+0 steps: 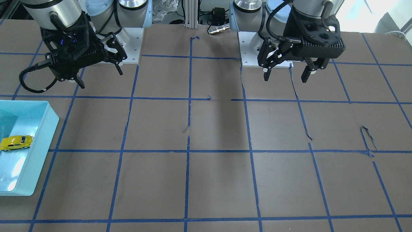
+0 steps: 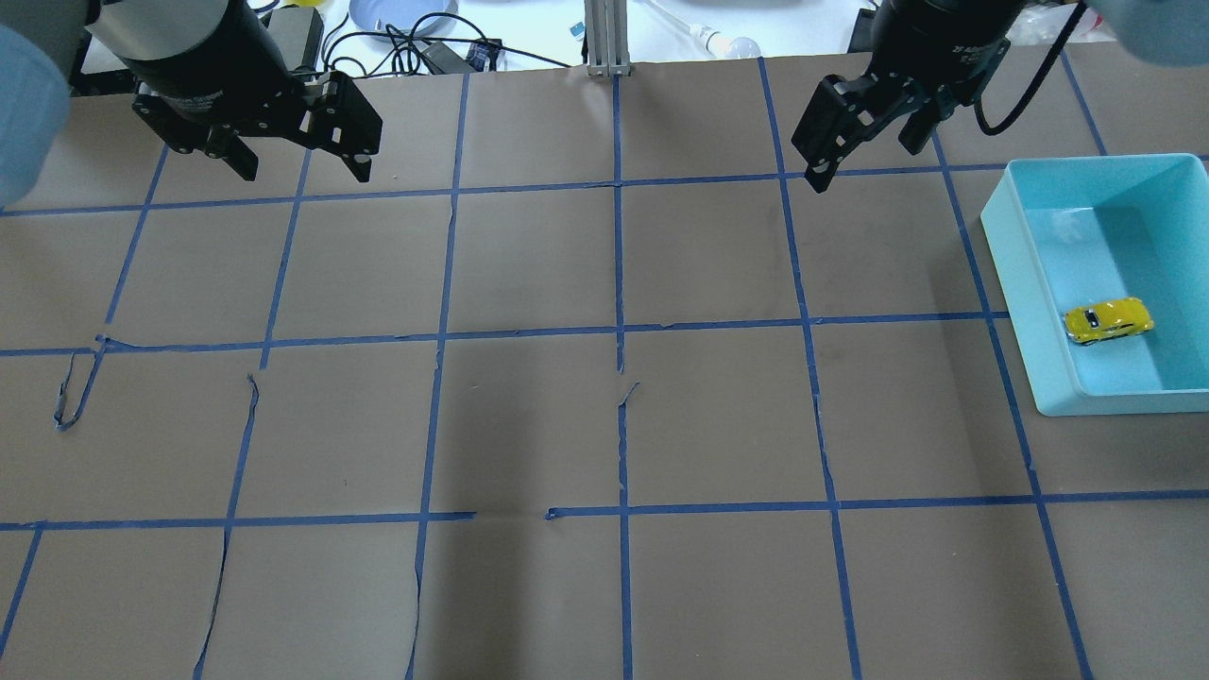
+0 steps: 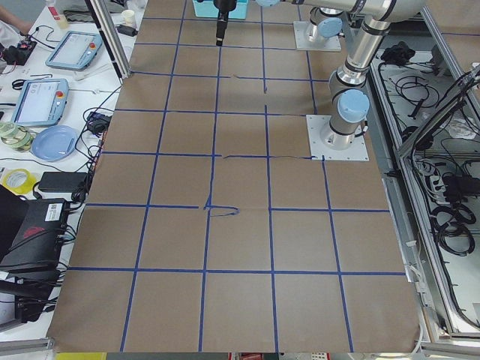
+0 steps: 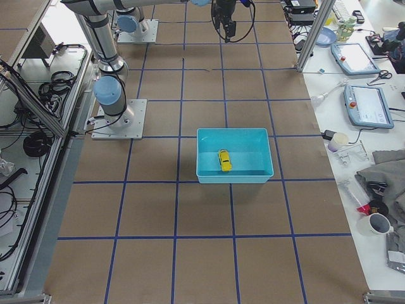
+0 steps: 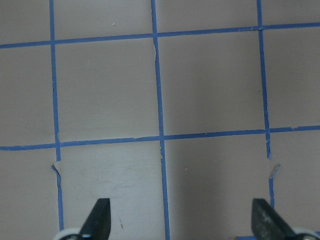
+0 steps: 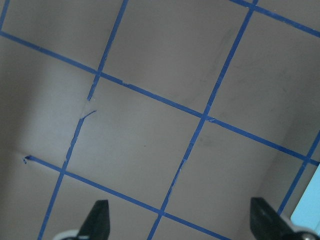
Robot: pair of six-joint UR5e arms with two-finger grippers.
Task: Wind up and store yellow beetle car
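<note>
The yellow beetle car [image 2: 1107,321] lies inside a light blue bin [image 2: 1025,312] at the table's right side. It also shows in the front-facing view [image 1: 16,142] and in the right exterior view [image 4: 224,160]. My right gripper [image 2: 864,161] is open and empty. It hangs above the table, to the left of the bin and further back, well away from the car. My left gripper [image 2: 304,170] is open and empty, high over the table's far left. The wrist views show open fingertips over bare table for both the left gripper [image 5: 182,220] and the right gripper [image 6: 182,220].
The brown table carries a blue tape grid [image 2: 619,340] with some torn, lifted tape ends [image 2: 71,406]. The bin [image 1: 51,119] stands near the table's right edge. Both arm bases [image 1: 128,42] are at the robot's side of the table. Cables and clutter lie beyond the far edge.
</note>
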